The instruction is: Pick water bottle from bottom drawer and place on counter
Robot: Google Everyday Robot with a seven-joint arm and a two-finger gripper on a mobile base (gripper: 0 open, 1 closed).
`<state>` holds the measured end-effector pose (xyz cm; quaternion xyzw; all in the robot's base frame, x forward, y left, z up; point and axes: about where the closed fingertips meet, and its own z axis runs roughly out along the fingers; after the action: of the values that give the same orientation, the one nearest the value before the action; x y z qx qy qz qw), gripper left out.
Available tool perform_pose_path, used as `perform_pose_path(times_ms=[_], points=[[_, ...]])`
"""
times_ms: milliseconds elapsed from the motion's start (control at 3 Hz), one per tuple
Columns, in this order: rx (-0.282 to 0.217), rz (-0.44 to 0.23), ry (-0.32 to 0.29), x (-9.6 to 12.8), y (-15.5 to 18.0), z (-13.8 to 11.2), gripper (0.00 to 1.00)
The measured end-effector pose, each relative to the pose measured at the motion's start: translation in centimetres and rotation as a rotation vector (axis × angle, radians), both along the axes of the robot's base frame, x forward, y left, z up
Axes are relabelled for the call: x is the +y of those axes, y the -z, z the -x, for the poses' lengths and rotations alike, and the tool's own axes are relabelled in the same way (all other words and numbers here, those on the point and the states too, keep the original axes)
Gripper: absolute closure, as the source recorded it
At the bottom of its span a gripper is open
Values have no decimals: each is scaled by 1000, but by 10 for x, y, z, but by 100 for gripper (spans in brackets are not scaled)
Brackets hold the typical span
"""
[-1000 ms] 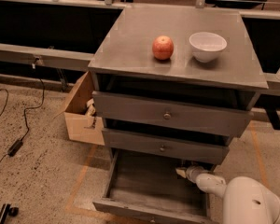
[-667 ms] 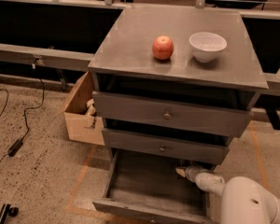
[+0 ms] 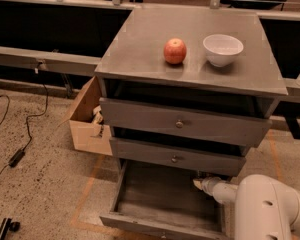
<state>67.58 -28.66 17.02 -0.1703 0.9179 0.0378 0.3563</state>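
Note:
The bottom drawer [image 3: 160, 196] is pulled open below the two knobbed drawers, and its grey tray floor shows bare on the left and middle. My white arm [image 3: 270, 209] reaches in from the lower right. The gripper [image 3: 204, 180] is at the drawer's back right, tucked under the middle drawer's front. A small pale tip shows at the arm's end. The water bottle is not clearly in view; I cannot tell whether it lies there. The counter [image 3: 140, 49] is the flat grey top of the cabinet.
A red apple [image 3: 175, 51] and a white bowl [image 3: 223, 49] stand on the counter's middle and right. An open cardboard box [image 3: 87, 121] sits on the floor left of the cabinet. A black cable [image 3: 20, 134] runs across the floor at the left.

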Motion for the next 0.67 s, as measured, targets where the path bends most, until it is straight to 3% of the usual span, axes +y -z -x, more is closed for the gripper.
perform_pose_path(times_ms=[333,667], points=[[-33,15,28,-9,-47,3,100],[-33,15,28,-9,-46,3,100]])
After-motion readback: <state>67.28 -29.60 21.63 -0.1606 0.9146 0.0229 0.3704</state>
